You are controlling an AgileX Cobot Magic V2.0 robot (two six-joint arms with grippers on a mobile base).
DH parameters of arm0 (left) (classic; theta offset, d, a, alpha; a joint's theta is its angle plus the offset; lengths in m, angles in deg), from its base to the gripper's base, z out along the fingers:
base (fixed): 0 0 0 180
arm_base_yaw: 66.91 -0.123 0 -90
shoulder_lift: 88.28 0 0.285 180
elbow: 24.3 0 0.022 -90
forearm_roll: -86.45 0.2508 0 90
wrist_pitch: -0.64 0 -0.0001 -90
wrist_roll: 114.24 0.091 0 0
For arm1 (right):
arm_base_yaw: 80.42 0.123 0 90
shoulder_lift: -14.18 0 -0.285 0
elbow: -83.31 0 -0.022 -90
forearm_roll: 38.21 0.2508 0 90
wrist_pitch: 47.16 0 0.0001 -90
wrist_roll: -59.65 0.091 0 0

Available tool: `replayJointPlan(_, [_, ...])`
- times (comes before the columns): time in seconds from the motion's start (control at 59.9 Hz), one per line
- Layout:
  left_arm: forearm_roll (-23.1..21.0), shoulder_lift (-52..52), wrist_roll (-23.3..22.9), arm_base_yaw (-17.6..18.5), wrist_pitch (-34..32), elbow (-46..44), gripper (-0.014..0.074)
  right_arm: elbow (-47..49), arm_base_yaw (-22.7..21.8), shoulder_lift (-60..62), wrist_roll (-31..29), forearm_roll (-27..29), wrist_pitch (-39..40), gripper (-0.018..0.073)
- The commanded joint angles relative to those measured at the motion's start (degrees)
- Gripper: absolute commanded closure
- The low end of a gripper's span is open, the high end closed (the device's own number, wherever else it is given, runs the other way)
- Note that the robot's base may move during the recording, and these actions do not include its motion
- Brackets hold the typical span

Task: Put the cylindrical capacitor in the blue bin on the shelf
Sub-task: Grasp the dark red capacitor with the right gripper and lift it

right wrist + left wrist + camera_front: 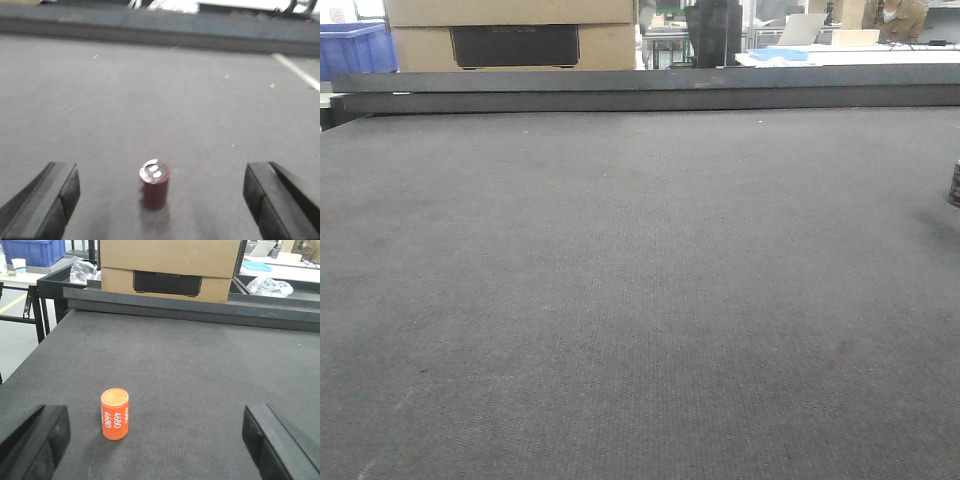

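Note:
The cylindrical capacitor (954, 183), a small upright dark cylinder with pale bands, stands at the right edge of the dark mat (640, 300). In the blurred right wrist view it (154, 184) looks dark reddish with two pale spots on top. It stands free between the wide-apart fingers of my open right gripper (160, 202), slightly left of centre. My left gripper (155, 440) is open and empty. The steel shelf is out of view. Neither gripper shows in the front view.
An orange cylinder (115, 414) marked 4680 stands on the mat ahead of the left gripper, nearer its left finger (35, 445). A raised dark ledge (640, 90) borders the mat's far edge, with a cardboard box (170, 265) behind. A blue crate (355, 48) stands far back left.

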Motion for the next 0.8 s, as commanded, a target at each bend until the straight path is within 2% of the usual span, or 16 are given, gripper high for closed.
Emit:
replayJointPlan(0.0, [0.0,-0.1,0.2,0.4,-0.2,-0.4,-0.0012,1.6,-1.0,-5.6,-0.5,0.7,6.7,-0.001])
replayJointPlan(0.501, [0.0,-0.1,0.2,0.4,0.7,-0.4,-0.0012,19.8,-1.0,-28.1,-0.5,1.4,6.0,-0.001])
replayJointPlan(0.785, [0.0,-0.1,0.2,0.4,0.7,-0.4,-0.0012,22.7,-1.0,-32.5,-0.4,1.4,5.0,-0.001])
